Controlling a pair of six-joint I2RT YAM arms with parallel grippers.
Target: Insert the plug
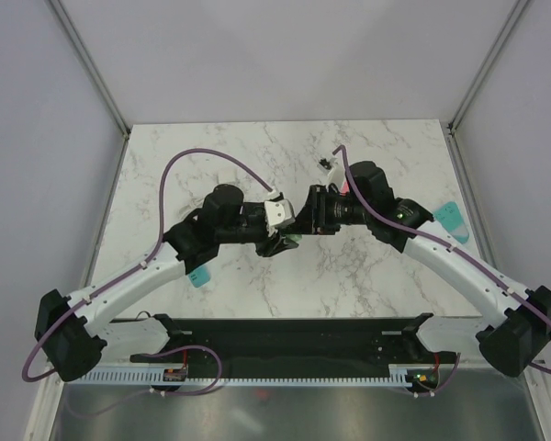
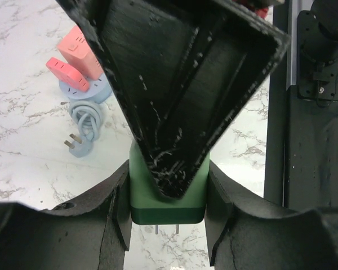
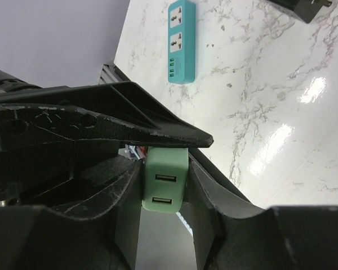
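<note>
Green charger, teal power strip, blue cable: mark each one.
green charger (image 3: 165, 189): right wrist view, the face with two USB ports.
teal power strip (image 3: 182, 43): right wrist view, middle of its top face.
blue cable (image 2: 85, 114): left wrist view, its coiled bundle.

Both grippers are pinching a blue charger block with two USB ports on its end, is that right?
Not blue: the charger block is green, as the right wrist view shows. The rest holds: two USB ports on its end, left gripper and right gripper both pinching it.
</note>
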